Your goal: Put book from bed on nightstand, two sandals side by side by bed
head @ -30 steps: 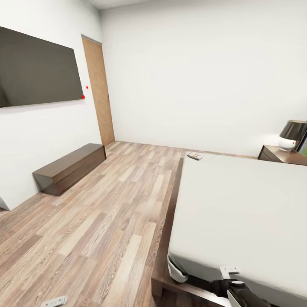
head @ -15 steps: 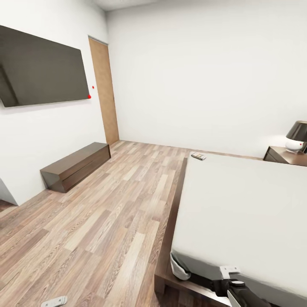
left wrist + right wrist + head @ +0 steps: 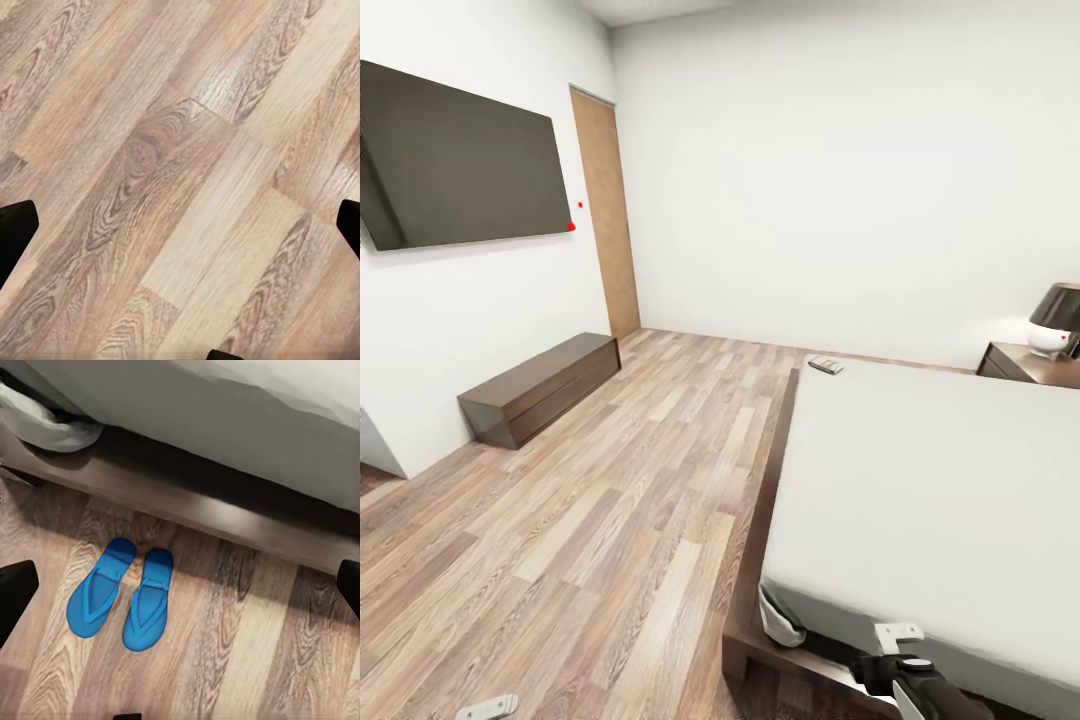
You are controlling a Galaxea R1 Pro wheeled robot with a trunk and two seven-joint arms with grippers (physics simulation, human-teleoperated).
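Observation:
The book [image 3: 824, 365] lies on the far corner of the bed's pale mattress [image 3: 930, 480], whose dark wooden frame [image 3: 760, 520] runs along the floor. A dark nightstand [image 3: 1028, 362] with a lamp [image 3: 1057, 318] stands beyond the bed at the right. In the right wrist view, two blue sandals [image 3: 100, 597] [image 3: 148, 600] lie side by side on the wood floor, close to the bed frame [image 3: 225, 506]. My right gripper [image 3: 181, 589] hangs open above the floor just beside them, empty. My left gripper [image 3: 182, 229] is open over bare floor planks.
A large dark TV [image 3: 460, 160] hangs on the left wall above a low brown cabinet [image 3: 540, 388]. A wooden door [image 3: 607, 215] stands in the far left corner. Wood floor [image 3: 620, 500] stretches between the cabinet and the bed. My right arm [image 3: 920, 690] shows at the bed's near corner.
The whole head view has shifted: door, TV and cabinet sit further right in the picture, so the camera has turned. Nothing in the room has moved.

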